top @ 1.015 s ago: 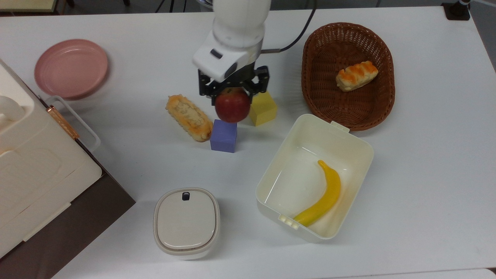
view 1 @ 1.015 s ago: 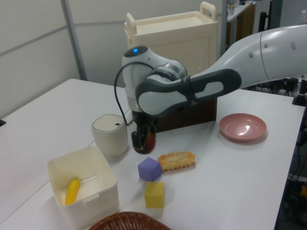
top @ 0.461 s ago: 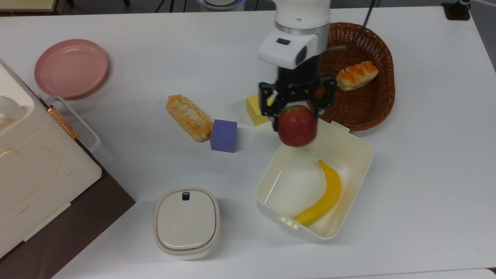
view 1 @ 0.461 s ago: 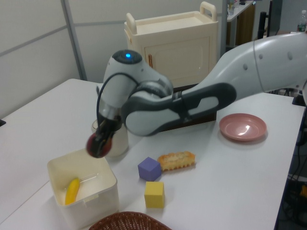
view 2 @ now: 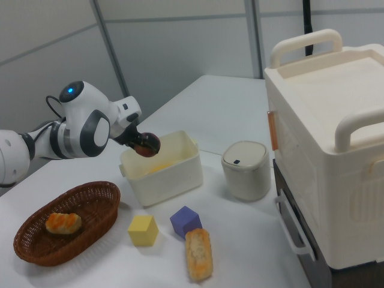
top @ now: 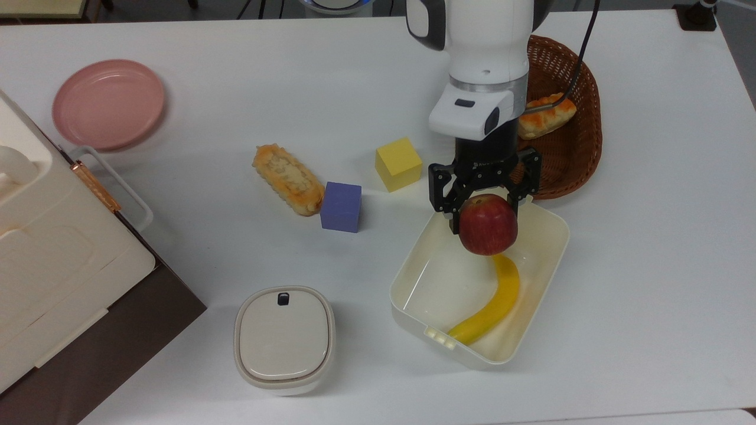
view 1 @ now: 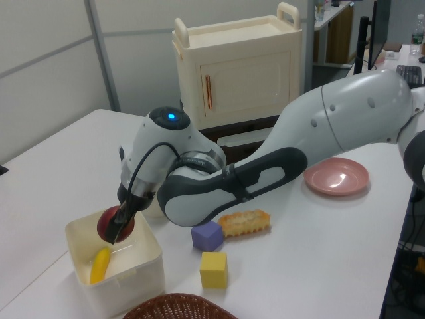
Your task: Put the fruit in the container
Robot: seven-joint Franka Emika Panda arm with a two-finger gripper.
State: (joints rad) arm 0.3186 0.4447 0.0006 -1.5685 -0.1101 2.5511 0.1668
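Observation:
The fruit, a dark-red apple (top: 488, 225) (view 1: 109, 224) (view 2: 147, 144), hangs in the air over the container's far end. My gripper (top: 484, 198) (view 1: 118, 222) (view 2: 139, 141) is shut on the apple, a black finger on either side. The container (top: 413, 298) (view 1: 143, 270) (view 2: 165, 177) is a cream-white rectangular tub standing open on the white table. A yellow banana (top: 493, 304) (view 1: 99, 264) lies inside it, its upper tip hidden behind the apple in the top view.
A brown wicker basket (top: 582, 147) (view 2: 36, 240) with a pastry (top: 546, 118) stands beside the tub. A yellow cube (top: 398, 163), a purple cube (top: 341, 206) and a bread roll (top: 287, 179) lie on the top view's left of the tub. A small lidded white box (top: 284, 339), a pink plate (top: 108, 103) and a cream cabinet (view 2: 324, 150) are further off.
My gripper has carried the apple from above the two cubes, toward the top view's right and lower edge, to over the tub. The apple hangs lower in the left view.

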